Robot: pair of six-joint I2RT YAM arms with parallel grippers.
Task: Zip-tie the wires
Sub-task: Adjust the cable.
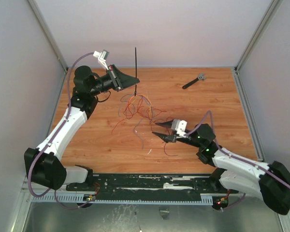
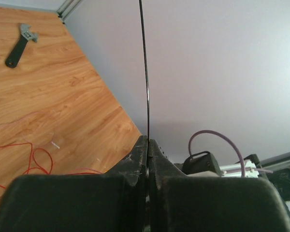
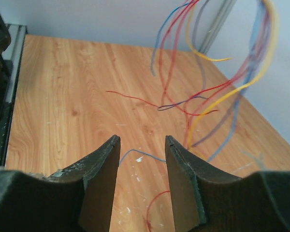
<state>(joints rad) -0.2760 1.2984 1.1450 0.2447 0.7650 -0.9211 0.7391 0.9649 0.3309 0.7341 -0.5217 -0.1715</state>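
Aloft, upper left, zip tie (image 1: 136,65) in the clenched left gripper (image 1: 134,80) — right gripper (image 1: 155,128) (jaws apart, empty) beside wires (image 1: 137,108).

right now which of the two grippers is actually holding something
The left gripper: its jaws are shut on the thin black zip tie. The right gripper is open near the wires, holding nothing.

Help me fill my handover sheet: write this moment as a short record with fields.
left gripper: shut on the zip tie, strip sticking out past its fingertips
right gripper: open, holding nothing, beside the wires
wires: gathered in the zip tie's loop, hanging from it
black tool: lying on the table, far right, apart from both arms
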